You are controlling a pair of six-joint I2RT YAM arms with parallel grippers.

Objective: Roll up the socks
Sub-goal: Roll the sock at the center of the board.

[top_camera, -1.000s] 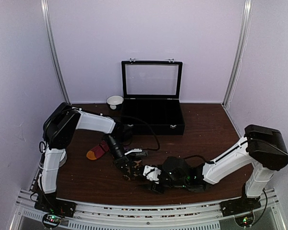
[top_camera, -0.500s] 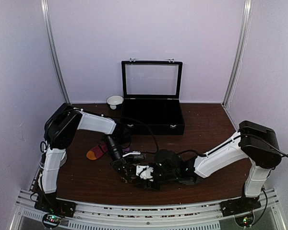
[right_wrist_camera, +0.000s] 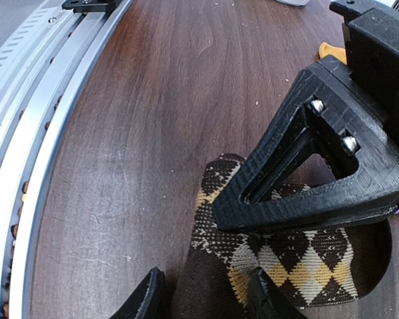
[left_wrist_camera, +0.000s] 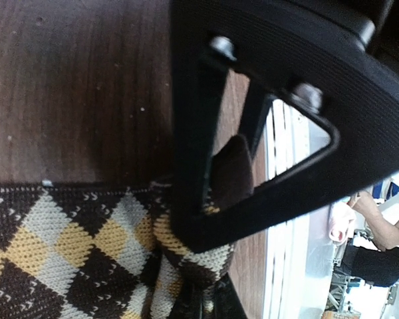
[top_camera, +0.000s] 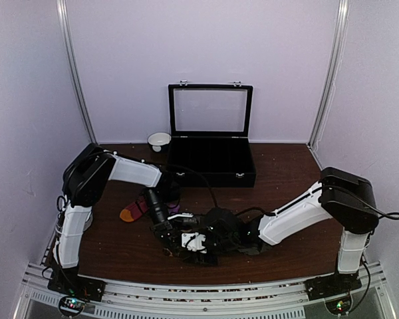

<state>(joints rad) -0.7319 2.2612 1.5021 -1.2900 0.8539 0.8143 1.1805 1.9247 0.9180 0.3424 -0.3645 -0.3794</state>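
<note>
The dark brown argyle sock (right_wrist_camera: 299,259) lies flat on the table near the front edge, seen close up in the left wrist view (left_wrist_camera: 66,246). My left gripper (top_camera: 169,234) is shut on the sock's bunched edge (left_wrist_camera: 203,306). Its triangular finger (right_wrist_camera: 306,166) presses down on the fabric. My right gripper (right_wrist_camera: 203,296) stands open astride the sock's plain brown end, one fingertip (right_wrist_camera: 146,292) on bare wood and the other on the fabric. In the top view the right gripper (top_camera: 198,242) sits right beside the left one. The magenta-red sock (top_camera: 134,209) with an orange toe lies to the left.
A black case (top_camera: 211,163) with its glass lid raised stands at the back, a small white bowl (top_camera: 159,139) to its left. The metal rail (right_wrist_camera: 26,119) along the table's front edge runs close to both grippers.
My right arm has slid left across the table up to the left gripper and the argyle sock, and its fingers have narrowed. The left gripper has stayed shut and shifted only slightly.
</note>
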